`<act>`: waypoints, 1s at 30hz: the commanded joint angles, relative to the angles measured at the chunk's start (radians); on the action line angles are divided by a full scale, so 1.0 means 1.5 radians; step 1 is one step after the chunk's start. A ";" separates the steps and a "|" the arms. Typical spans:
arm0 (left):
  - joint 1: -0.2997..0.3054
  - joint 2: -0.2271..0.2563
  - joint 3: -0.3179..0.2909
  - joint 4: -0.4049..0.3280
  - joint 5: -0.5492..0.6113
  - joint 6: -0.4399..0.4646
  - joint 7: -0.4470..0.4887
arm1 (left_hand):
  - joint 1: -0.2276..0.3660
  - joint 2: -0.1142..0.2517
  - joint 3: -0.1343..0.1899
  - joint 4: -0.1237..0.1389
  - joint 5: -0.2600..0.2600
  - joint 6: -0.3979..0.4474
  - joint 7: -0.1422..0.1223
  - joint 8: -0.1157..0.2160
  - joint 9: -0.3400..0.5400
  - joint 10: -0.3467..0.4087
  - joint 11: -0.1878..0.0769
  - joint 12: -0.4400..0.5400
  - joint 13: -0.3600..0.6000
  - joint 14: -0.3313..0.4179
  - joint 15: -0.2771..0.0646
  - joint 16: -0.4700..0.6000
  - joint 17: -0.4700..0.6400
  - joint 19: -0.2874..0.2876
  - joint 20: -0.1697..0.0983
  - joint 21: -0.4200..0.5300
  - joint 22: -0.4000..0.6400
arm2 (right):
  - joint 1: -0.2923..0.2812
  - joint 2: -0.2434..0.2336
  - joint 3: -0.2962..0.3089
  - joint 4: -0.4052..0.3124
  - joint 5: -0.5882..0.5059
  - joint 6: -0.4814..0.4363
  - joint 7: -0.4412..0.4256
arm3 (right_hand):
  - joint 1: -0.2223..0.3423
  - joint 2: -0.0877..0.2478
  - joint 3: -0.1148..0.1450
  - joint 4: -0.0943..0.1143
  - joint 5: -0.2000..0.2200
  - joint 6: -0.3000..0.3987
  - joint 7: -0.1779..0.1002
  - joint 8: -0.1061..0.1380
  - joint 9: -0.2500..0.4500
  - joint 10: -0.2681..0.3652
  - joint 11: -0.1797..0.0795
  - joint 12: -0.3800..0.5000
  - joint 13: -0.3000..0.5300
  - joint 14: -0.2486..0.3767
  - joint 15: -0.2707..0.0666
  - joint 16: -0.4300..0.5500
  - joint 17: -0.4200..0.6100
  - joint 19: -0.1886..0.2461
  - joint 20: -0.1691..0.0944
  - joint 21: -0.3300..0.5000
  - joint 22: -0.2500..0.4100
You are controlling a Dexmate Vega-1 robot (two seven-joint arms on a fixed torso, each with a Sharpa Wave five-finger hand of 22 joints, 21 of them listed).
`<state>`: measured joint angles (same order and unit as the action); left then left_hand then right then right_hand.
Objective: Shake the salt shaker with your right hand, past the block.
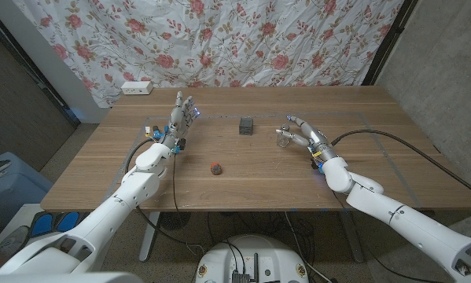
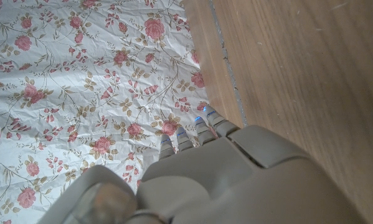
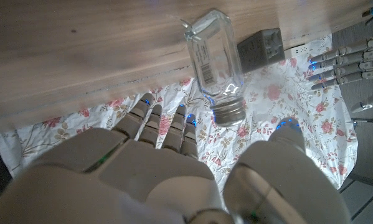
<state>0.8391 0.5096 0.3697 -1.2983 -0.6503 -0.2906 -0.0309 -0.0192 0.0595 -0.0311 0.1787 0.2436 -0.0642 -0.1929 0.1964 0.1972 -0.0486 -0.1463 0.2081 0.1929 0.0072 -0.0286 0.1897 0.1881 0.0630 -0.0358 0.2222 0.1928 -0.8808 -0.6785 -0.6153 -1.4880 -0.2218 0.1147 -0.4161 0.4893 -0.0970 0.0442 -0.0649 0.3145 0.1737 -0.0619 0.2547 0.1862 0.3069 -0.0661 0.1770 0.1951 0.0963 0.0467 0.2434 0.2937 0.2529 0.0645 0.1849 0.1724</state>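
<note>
I see the salt shaker point(image 3: 216, 61) standing on the table point(image 1: 361, 169) at about three o'clock from the dark block point(image 1: 245, 124), just off my right hand point(image 1: 304, 135); those fingers look spread and probably touch nothing. My left hand point(image 1: 180, 116) stands spread, empty.

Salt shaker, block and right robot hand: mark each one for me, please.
Salt shaker point(image 3: 216, 62), right wrist view, on its clear glass body.
Block point(image 1: 245, 124), head view, on its dark top face.
Right robot hand point(image 1: 304, 137), head view, on the back of the hand, by the shaker.
</note>
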 commanded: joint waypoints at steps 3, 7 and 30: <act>0.000 0.000 0.000 0.000 0.000 0.000 0.000 | 0.000 0.067 0.000 0.005 0.003 0.002 -0.005 0.003 0.004 -0.001 -0.006 0.002 0.002 0.001 -0.071 0.003 0.004 0.003 -0.016 0.003 0.003 | 0.010 0.034 0.025 0.036 0.099 0.069 0.046 | -0.019 0.011 -0.005 0.007 0.002 -0.002 0.009 -0.006 0.000 -0.011 0.005 0.000 0.001 -0.009 0.010 -0.008 -0.001 -0.002 -0.002 0.002 0.000; 0.000 0.000 0.000 0.000 0.000 0.000 0.000 | 0.000 0.067 0.000 0.005 0.003 0.002 -0.005 0.003 0.004 -0.001 -0.006 0.003 0.002 0.001 -0.071 0.003 0.004 0.003 -0.016 0.003 0.003 | 0.018 0.042 0.028 0.055 0.123 0.094 0.064 | -0.026 0.012 -0.007 0.010 0.001 -0.012 0.015 -0.014 -0.001 -0.024 0.012 -0.001 -0.001 -0.020 0.004 -0.014 -0.005 -0.010 -0.003 0.000 0.000; 0.000 0.000 0.000 0.000 0.000 0.000 0.000 | 0.000 0.067 0.000 0.005 0.003 0.002 -0.005 0.003 0.004 0.000 -0.007 0.003 0.002 0.001 -0.070 0.003 0.004 0.003 -0.016 0.003 0.003 | 0.000 0.075 0.089 0.076 0.283 0.120 0.106 | -0.076 0.034 -0.016 0.036 -0.010 -0.028 0.035 -0.033 -0.003 -0.036 0.033 0.005 -0.005 -0.016 -0.010 -0.015 -0.014 -0.018 -0.017 0.000 -0.002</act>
<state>0.8387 0.5095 0.3702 -1.2981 -0.6500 -0.2907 -0.0309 -0.0192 0.0595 -0.0311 0.1787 0.2436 -0.0642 -0.1929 0.1964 0.1973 -0.0486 -0.1463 0.2080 0.1929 0.0072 -0.0286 0.1896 0.1881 0.0630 -0.0358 0.2222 0.1928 -0.8598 -0.5898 -0.5313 -1.3838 0.0782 0.2845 -0.2814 0.3881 -0.0513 0.0181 -0.0214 0.3057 0.1351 -0.0157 0.2067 0.1814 0.2483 -0.0283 0.1771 0.1859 0.0697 0.0403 0.2202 0.2738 0.2227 0.0445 0.1849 0.1674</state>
